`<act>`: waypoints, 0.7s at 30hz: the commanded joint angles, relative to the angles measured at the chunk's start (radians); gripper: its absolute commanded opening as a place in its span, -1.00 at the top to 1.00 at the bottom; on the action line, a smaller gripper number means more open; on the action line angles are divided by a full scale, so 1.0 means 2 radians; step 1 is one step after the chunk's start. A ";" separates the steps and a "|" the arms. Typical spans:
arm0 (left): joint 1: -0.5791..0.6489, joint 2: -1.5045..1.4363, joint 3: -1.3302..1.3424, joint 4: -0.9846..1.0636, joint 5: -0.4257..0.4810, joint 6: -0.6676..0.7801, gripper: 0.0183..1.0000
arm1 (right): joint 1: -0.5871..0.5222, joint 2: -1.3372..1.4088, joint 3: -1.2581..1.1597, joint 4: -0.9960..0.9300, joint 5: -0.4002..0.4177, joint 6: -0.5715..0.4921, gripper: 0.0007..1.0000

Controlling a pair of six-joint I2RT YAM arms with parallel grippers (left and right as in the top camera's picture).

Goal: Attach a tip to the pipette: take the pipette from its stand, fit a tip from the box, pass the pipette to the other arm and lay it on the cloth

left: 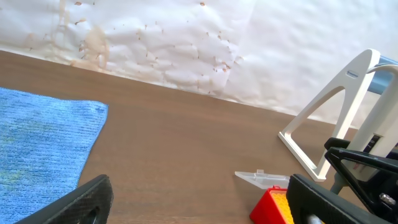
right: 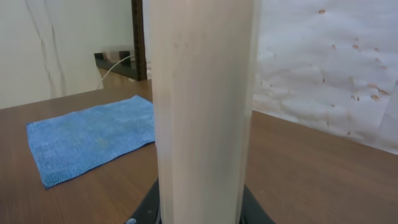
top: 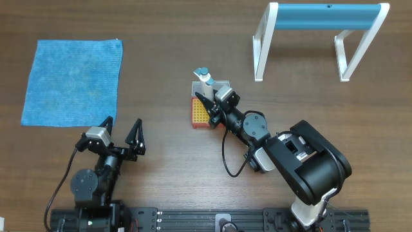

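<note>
My right hand (top: 210, 98) is clamped on the pipette (top: 205, 80) by the tip box (top: 201, 113); left hand (top: 123, 122) is wide open over the desk (top: 167, 58).

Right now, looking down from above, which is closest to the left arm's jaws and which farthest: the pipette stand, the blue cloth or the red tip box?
1. The blue cloth, on the table's left side, is nearest.
2. The red tip box, mid-table by the pipette, comes next.
3. The pipette stand, in the far right corner, is farthest.

Cloth (top: 72, 82) left — stand (top: 322, 38) right
</note>
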 commanded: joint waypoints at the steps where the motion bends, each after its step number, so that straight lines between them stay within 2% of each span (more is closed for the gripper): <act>1: 0.002 -0.002 -0.001 -0.004 -0.002 -0.004 -0.80 | 0.003 0.022 -0.022 -0.033 0.002 -0.014 0.85; 8: 0.002 -0.002 -0.001 -0.004 -0.002 -0.004 -0.80 | 0.003 -0.066 0.017 -0.055 0.002 -0.012 0.85; 17: 0.002 -0.002 -0.001 -0.004 -0.002 -0.004 -0.80 | 0.006 -0.220 0.061 -0.218 -0.008 -0.012 0.86; 18: 0.002 -0.002 -0.001 -0.004 -0.002 -0.004 -0.80 | 0.006 -0.233 0.069 -0.237 -0.013 -0.012 0.85; 21: 0.002 -0.002 -0.001 -0.004 -0.002 -0.004 -0.80 | 0.005 -0.281 0.116 -0.364 -0.072 -0.012 0.85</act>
